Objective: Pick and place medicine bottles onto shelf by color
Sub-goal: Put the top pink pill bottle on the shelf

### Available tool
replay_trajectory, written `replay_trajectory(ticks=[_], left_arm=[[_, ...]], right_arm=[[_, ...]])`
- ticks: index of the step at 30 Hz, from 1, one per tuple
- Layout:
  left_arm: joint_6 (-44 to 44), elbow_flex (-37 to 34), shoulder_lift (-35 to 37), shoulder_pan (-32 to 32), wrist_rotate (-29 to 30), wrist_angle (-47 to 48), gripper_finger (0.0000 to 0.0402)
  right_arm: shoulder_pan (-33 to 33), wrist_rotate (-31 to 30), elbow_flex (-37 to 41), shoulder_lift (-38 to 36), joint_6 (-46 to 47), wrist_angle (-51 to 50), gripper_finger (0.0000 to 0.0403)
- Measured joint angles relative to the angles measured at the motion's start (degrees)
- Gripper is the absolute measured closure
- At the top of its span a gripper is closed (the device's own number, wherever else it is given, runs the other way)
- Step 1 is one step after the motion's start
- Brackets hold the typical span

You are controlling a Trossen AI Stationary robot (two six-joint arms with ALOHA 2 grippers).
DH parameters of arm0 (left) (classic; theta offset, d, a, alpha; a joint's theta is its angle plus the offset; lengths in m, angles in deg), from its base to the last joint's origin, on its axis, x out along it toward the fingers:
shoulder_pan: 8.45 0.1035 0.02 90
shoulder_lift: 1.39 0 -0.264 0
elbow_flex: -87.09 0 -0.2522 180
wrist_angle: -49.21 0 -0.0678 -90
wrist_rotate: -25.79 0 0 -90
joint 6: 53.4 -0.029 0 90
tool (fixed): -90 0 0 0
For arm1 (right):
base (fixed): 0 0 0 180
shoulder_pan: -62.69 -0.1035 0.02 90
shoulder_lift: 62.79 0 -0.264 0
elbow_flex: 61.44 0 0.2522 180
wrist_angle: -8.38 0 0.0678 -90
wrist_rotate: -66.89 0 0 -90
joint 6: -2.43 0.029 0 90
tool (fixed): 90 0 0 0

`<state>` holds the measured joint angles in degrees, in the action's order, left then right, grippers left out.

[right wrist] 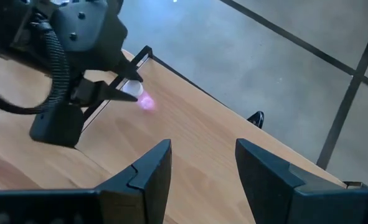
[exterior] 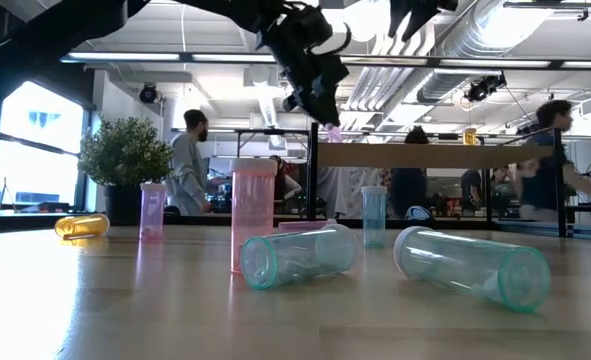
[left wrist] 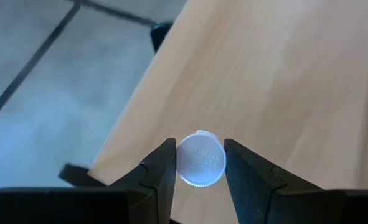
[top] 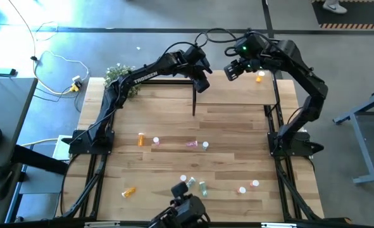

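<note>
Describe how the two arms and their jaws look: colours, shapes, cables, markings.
Both arms are black and jointed. The left arm carries white TROSSEN lettering along its link; the right arm shows a green light near its wrist. A corrugated black cable loops beside the left gripper. The jaws are dark, angular, wedge-shaped fingers.

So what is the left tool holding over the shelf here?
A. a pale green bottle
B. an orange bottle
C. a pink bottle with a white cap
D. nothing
C: the left tool is shut on a white-capped pink bottle above the shelf.
</note>
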<state>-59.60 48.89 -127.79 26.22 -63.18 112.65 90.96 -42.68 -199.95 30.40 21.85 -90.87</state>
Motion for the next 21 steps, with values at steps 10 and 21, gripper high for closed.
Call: replay_trajectory(ticks=[10, 21], left_arm=[[0.0, 0.0, 0.1, 0.1, 0.7, 0.2, 0.0289], [0.0, 0.0, 0.1, -0.3, 1.0, 0.2, 0.0288]], right_arm=[[0.0, 0.1, 0.0, 0.3, 0.0, 0.0, 0.0233], [0.0, 0.2, 0.0, 0.3, 0.2, 0.0, 0.0233]])
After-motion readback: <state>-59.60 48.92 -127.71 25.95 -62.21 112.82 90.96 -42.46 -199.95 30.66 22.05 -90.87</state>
